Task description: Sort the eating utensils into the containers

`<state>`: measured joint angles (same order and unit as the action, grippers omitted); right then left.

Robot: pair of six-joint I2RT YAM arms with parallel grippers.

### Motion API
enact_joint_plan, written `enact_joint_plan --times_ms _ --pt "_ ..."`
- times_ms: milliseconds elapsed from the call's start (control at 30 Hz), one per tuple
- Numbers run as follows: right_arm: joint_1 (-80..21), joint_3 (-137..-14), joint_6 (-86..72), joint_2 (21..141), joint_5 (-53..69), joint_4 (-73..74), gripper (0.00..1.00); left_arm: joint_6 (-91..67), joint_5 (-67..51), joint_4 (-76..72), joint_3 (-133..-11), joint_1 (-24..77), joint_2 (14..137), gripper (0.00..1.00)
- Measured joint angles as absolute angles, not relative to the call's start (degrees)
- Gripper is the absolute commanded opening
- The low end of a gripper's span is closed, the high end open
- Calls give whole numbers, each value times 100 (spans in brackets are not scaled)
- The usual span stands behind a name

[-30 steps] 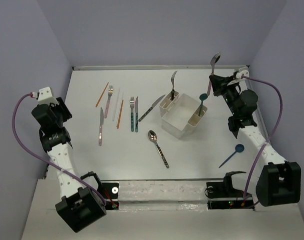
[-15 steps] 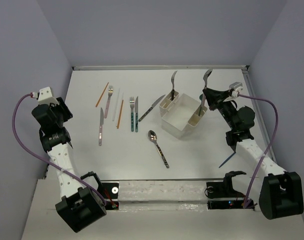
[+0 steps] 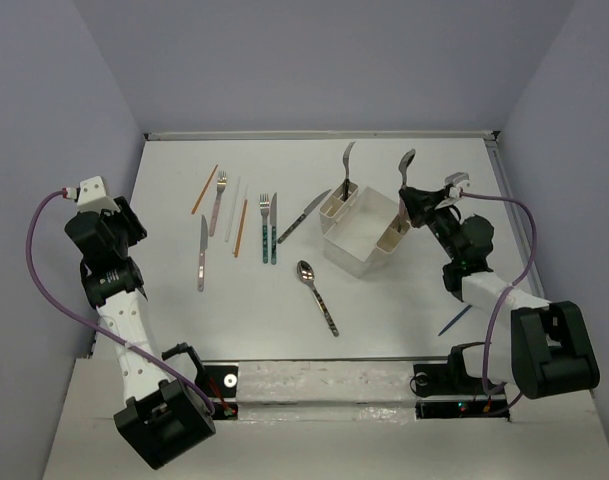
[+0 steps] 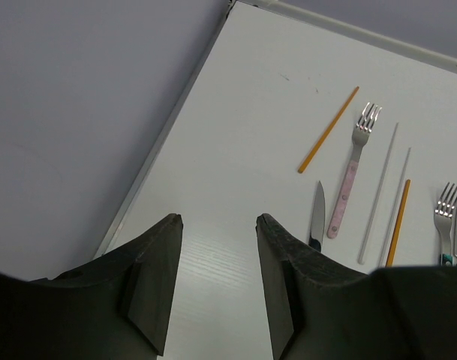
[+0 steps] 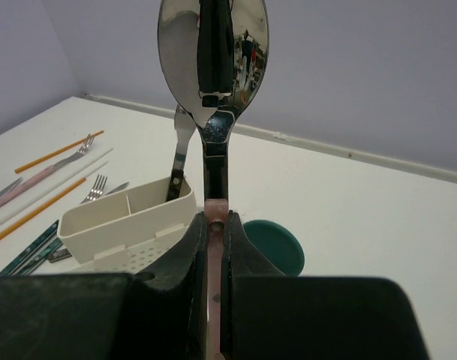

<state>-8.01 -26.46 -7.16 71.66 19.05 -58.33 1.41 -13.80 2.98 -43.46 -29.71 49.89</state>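
Observation:
My right gripper [image 3: 412,203] is shut on the pink handle of a metal spoon [image 3: 407,162], held upright with its bowl up, over the right end slot of the white caddy [image 3: 356,238]. In the right wrist view the fingers clamp the handle at my gripper [image 5: 214,219], with the spoon bowl [image 5: 213,52] above and a teal spoon's bowl [image 5: 275,245] just behind. A dark-handled utensil [image 3: 346,165] stands in the caddy's left slot. My left gripper [image 3: 122,222] hangs open at the far left, nothing between its jaws [image 4: 217,219].
On the table left of the caddy lie an orange chopstick [image 3: 204,188], a pink fork [image 3: 218,200], a pink-handled knife [image 3: 202,252], a second orange chopstick [image 3: 241,228], a teal fork [image 3: 264,222] and a dark knife [image 3: 304,215]. A patterned spoon [image 3: 316,292] lies in front. A blue spoon [image 3: 454,320] lies under the right arm.
The right gripper has carried the pink-handled spoon left and down, from just above and right of the caddy's right end to that end. The left arm has stayed put.

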Motion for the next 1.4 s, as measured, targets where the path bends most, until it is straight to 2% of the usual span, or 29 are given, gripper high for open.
enact_joint_plan --times_ms 133,167,200,267,300,667,767,867,1000,1133,1200,1300,1400 --pt "-801 -2305 -709 7172 1896 -6040 1 141 -1380 296 -4346 -2971 4987 56" --pt "-801 -2211 -729 7172 1887 -6097 9 141 -1380 298 -4346 -2971 4987 56" --pt "-801 -2143 -735 7170 1885 -6128 27 141 -1380 296 -4346 -2971 4987 56" --pt "-801 -2012 -812 7168 1883 -6132 47 141 -1380 296 -4346 -2971 4987 56" --pt "-801 -2003 -812 7159 1885 -6123 50 141 -1382 296 -4346 -2971 4987 55" --pt "-801 -2541 -838 6042 1664 -5258 59 148 -1409 281 -4320 -2971 4987 56" --pt "-801 -2818 -812 5721 1361 -4604 64 174 -1415 268 -4318 -2971 5033 56" --pt "-797 -3874 -768 5760 803 -3151 67 279 -1439 246 -4342 -2969 5210 55" --pt "-539 -6497 -827 6632 106 -733 66 541 -1481 421 -4893 -2950 5946 56" --pt "753 -9185 -1446 7885 471 1612 63 1072 -1470 615 -5955 -2744 6989 64" --pt "1288 -9896 -1761 8357 832 2287 62 1374 -1400 832 -6344 -2569 7328 64" --pt "2001 -9756 -2141 8847 1074 3256 62 1868 -1140 1041 -7087 -1957 8077 66" --pt "1990 -8665 -2270 8864 666 4204 64 2132 -1074 1168 -7564 -1494 8698 66"
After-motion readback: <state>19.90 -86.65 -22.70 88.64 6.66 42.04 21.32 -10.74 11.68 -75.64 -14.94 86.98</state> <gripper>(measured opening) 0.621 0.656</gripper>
